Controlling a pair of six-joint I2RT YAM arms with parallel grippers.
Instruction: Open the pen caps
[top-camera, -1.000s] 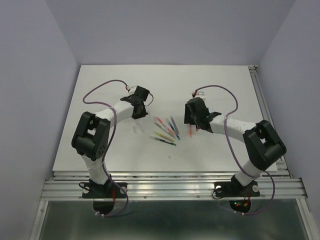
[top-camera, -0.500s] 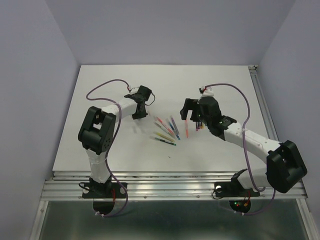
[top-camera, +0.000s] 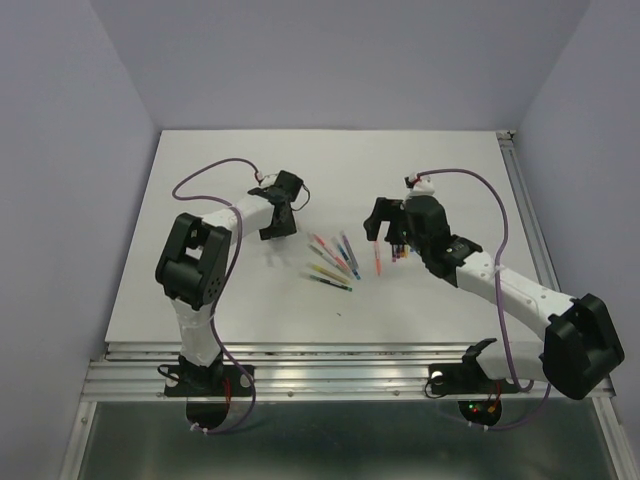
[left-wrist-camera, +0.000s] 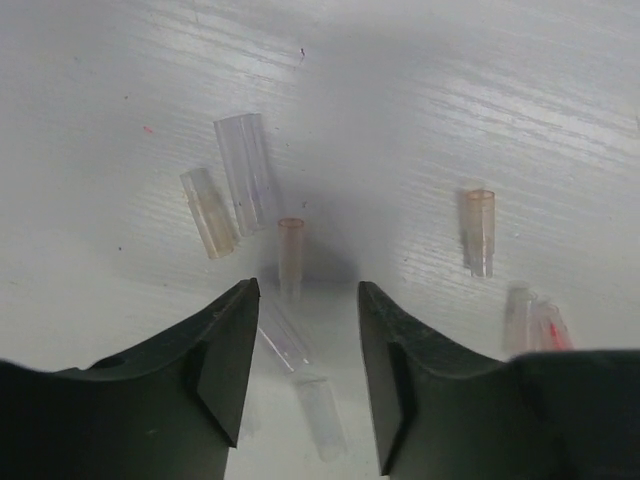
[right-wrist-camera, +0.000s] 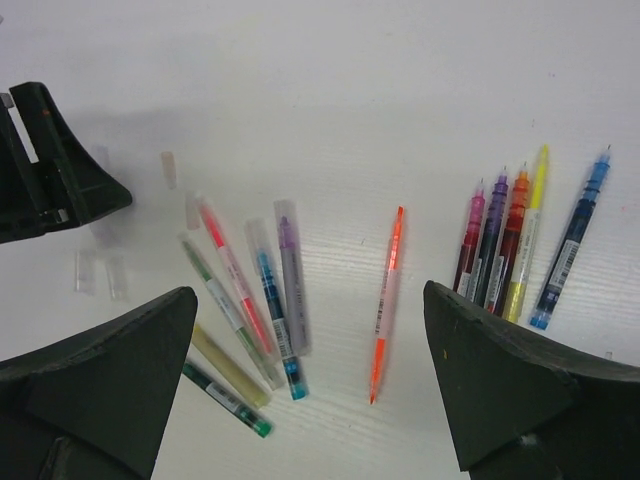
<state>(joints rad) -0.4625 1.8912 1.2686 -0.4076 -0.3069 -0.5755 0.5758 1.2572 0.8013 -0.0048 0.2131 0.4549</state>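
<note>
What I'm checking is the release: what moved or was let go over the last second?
The right gripper opened and let go of the orange pen, which now lies on the table, while that arm's elbow swung out to the right. The left gripper opened over the loose pen caps. The other pens stayed put.

Right tool (right-wrist-camera: 308, 292) has its jaws wide apart and holds nothing. Orange pen (right-wrist-camera: 386, 300) lies alone on the counter (right-wrist-camera: 330, 90). Right of it, row of five uncapped pens (right-wrist-camera: 512, 240). Left of it, cluster of capped pens (right-wrist-camera: 272, 305). Farther left, clear pen caps (right-wrist-camera: 85, 272).
</note>
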